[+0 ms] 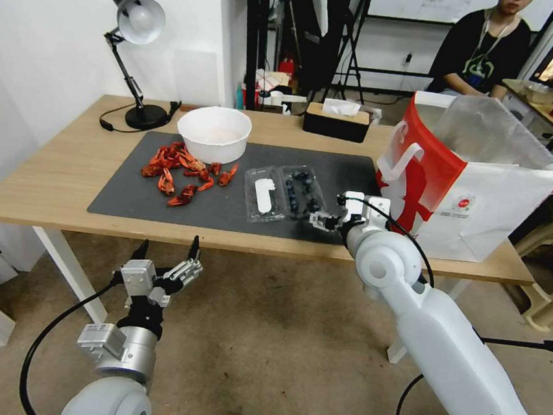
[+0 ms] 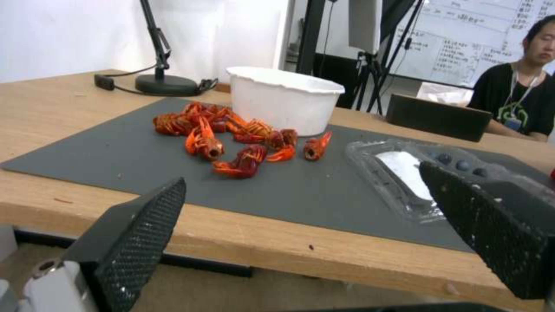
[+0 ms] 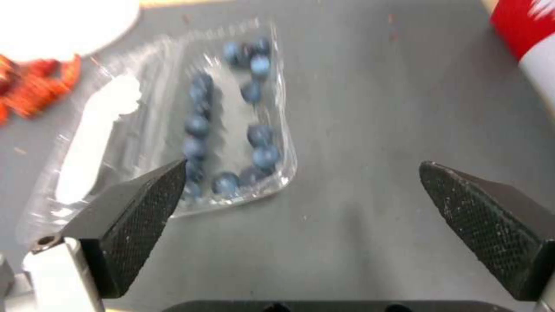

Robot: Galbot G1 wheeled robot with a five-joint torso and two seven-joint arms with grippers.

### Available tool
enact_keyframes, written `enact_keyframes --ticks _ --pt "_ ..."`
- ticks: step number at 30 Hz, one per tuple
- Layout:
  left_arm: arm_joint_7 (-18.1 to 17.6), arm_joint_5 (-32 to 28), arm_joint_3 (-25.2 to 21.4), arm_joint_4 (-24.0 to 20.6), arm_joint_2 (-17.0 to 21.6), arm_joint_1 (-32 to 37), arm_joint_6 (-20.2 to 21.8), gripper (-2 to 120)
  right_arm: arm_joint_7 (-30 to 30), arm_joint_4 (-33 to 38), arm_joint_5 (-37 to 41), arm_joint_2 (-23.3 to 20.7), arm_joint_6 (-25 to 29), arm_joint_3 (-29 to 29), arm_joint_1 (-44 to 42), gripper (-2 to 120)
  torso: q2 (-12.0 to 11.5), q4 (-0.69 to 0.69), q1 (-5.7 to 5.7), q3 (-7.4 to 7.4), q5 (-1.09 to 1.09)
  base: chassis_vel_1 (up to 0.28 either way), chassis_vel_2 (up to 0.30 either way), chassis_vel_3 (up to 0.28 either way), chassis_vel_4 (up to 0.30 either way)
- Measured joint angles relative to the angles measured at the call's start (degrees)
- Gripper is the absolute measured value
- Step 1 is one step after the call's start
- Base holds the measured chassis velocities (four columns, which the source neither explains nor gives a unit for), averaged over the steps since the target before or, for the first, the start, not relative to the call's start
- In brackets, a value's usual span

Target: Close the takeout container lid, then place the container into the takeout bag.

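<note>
Nothing is done yet: the takeout container (image 1: pixel 283 195) lies flat open on the counter's dark mat (image 1: pixel 159 203), its lid (image 1: pixel 263 195) unfolded. The right gripper (image 1: pixel 325 221) hovers spread beside it; the takeout bag (image 1: pixel 480 188) waits nearby. The left gripper (image 1: pixel 166 254) is held spread in front of the counter edge.

takeout bag (image 3: pixel 529 39) cut off, blueberries (image 3: pixel 231 125) blurred

Both arms are glossy white with rounded joint housings and silver-grey metal wrist sections. A black cable loops along each arm. The left gripper (image 1: pixel 167 247) has silver linkages and slim black fingers. The right gripper (image 3: pixel 301 203) has wedge-shaped black fingers (image 3: pixel 145 216) with finely cross-hatched pads on a white mount.
</note>
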Motion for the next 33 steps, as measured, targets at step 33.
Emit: enact_keyframes --ticks 33 --pt "-0.26 -0.71 0.27 1.92 2.81 -0.41 -0.77 100 -25.26 13.94 -56.63 6.03 52.13 17.08 -51.58 100 0.00 0.00 -0.01 -0.01 0.00 0.000 0.000 0.000 0.000"
